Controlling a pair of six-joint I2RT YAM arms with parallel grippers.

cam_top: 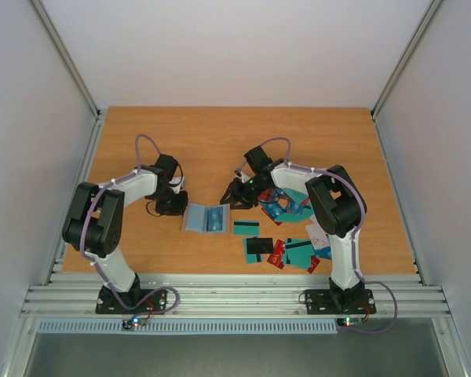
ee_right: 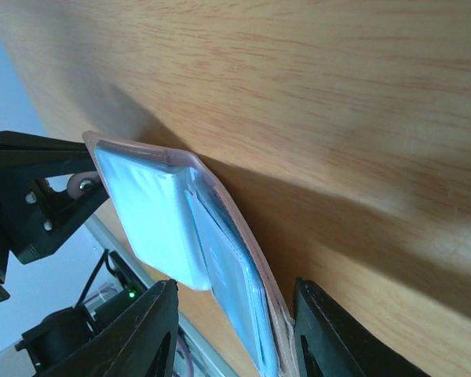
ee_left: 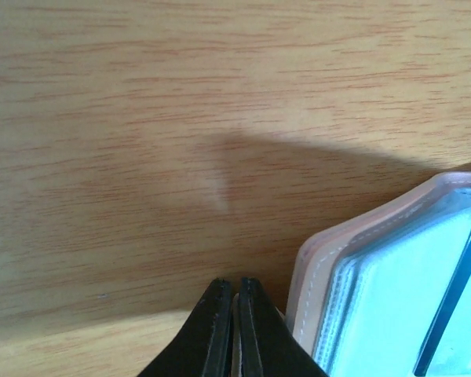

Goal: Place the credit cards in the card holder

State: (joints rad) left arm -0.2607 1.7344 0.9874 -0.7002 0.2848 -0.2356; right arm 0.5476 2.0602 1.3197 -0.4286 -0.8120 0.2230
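**Two claws at the open card holder**

Whatever is printed on the cards is too small to read from here, and the card holder [cam_top: 204, 218] shows no lettering I can make out.

The left claw [ee_left: 231, 284] has its two black fingers pressed together, their tips down at the wooden desk [cam_top: 220, 133]. The tips sit just beside the holder's pale stitched edge. I cannot tell whether they pinch anything.

The right claw [ee_right: 235, 284] is partly open. One finger [ee_right: 153, 334] stands on each side of the holder's near edge, and the pinkish rim runs down between them. I cannot tell whether either finger touches it.

The holder stands open, bent at its fold and partly raised, greyish-blue side up, in the middle of the desk between the two claws. A bluish card shows in its right half.

The credit cards [cam_top: 286, 228] lie in a loose heap to the right of the holder, partly under the right arm. They are mostly teal with a black stripe, with some red, blue and white among them. One teal card [cam_top: 246, 228] lies alone just beside the holder's right edge.

Each arm rises from its base at the near rail to a raised elbow. The forearm then reaches forward and inward, and the wrist turns down toward the holder.
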